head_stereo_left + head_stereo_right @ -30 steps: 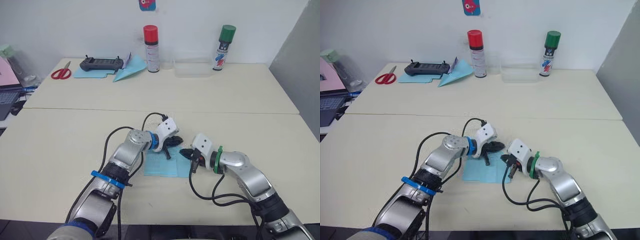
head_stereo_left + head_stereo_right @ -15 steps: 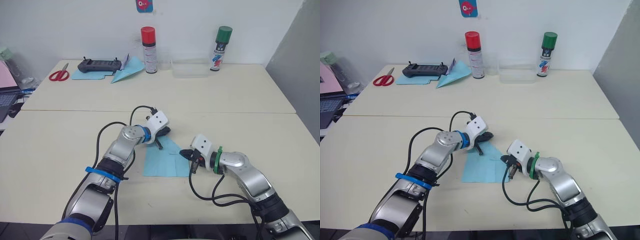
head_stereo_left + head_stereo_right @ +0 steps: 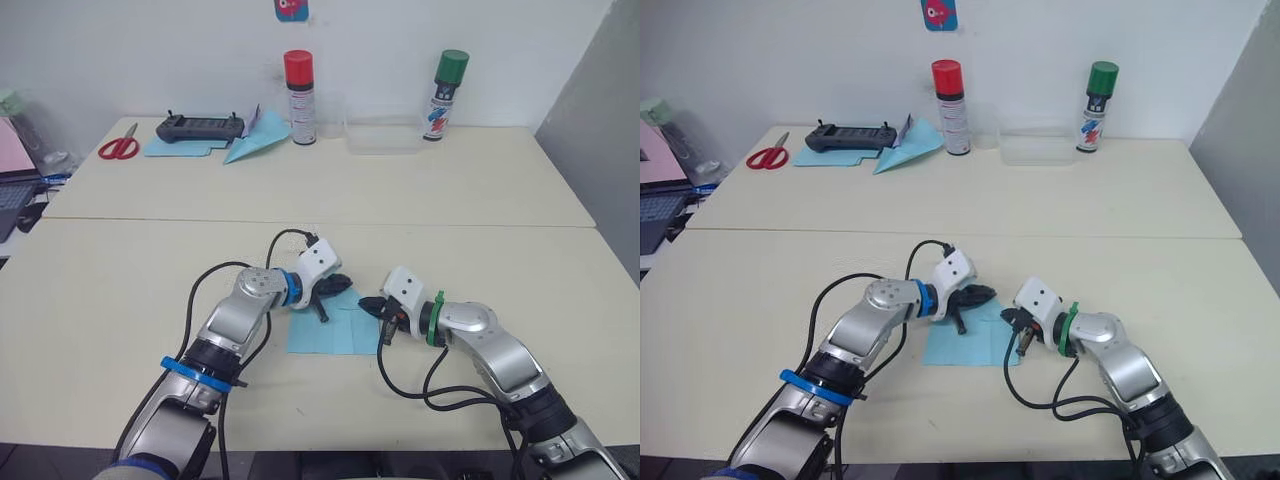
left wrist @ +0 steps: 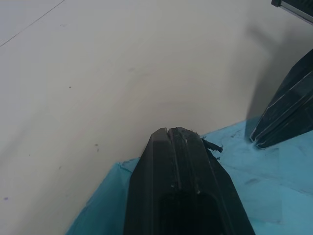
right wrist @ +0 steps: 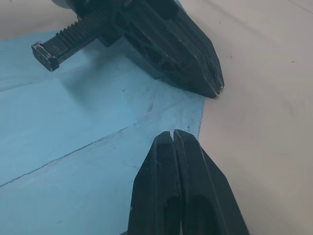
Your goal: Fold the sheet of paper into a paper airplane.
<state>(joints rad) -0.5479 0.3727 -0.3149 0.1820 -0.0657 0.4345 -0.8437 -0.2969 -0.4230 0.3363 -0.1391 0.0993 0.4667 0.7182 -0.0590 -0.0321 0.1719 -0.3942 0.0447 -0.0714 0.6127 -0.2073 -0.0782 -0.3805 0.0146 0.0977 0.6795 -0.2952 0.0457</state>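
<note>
The sheet of paper (image 3: 328,328) is lying flat on the worktop (image 3: 120,290), in the lower middle of the head views, between the two hands. Half a second ago its upper right corner was already folded in, leaving a slanting edge; now that edge is still slanting, and the left hand is covering part of the top. It seems that the corner has been folded down onto the sheet, so the first nose fold is probably in progress, but no airplane shape is showing yet.

The left hand (image 3: 331,287) was then a little higher and more to the left in the frame. It has come back down and is now pressing on the upper edge of the sheet, with its fingers closed together and nothing between them, as the left wrist view is showing. The right hand (image 3: 374,305) is staying at the right edge of the sheet, also clenched with nothing between the fingers, and its tips are resting on the blue paper near a crease line (image 5: 73,154).

For the task this means the fold is being flattened, not gripped. The crease is still looking soft, so more pressing along it is likely needed before the next corner.

At the upper left of the frame, a teal paper dart (image 3: 258,138) is lying well apart from the work.
</note>
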